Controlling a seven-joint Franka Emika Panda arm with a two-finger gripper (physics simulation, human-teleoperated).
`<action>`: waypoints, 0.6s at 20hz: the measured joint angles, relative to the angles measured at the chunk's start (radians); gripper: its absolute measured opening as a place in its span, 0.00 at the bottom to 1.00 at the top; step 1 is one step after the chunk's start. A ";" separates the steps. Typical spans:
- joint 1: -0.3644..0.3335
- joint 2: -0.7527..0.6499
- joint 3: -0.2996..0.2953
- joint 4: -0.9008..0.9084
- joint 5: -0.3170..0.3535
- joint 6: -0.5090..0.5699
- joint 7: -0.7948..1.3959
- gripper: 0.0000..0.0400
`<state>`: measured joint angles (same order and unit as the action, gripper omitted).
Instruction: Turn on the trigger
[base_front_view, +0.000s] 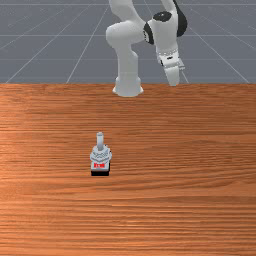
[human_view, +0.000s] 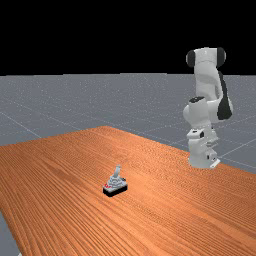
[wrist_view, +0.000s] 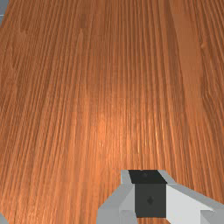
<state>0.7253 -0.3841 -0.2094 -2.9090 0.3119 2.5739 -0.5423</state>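
Front, far views: trigger (base_front_view: 100, 156). Wrist view: table (wrist_view: 105, 96). Tool (base_front_view: 173, 83) apart or together: can't tell.

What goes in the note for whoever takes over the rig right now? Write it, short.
Gripper: up by the arm's end of the table, well away from the joystick; can't tell if open or shut.
Joystick: upright on the table, toward the front view's left, stick pointing up. I can't make out the trigger itself.
Done: no contact yet; nothing shows the trigger turned on.
Left: probably reach the joystick, find the trigger and work it.
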 joint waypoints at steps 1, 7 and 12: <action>-0.098 -0.061 -0.056 -0.042 -0.092 -0.026 -0.033 0.00; -0.546 -0.140 -0.110 -0.088 -0.444 -0.080 -0.097 0.00; -0.533 -0.030 -0.209 0.016 -0.447 -0.079 -0.288 0.00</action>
<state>0.1925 -0.4136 -0.4184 -2.8926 -0.1352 2.4948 -0.8303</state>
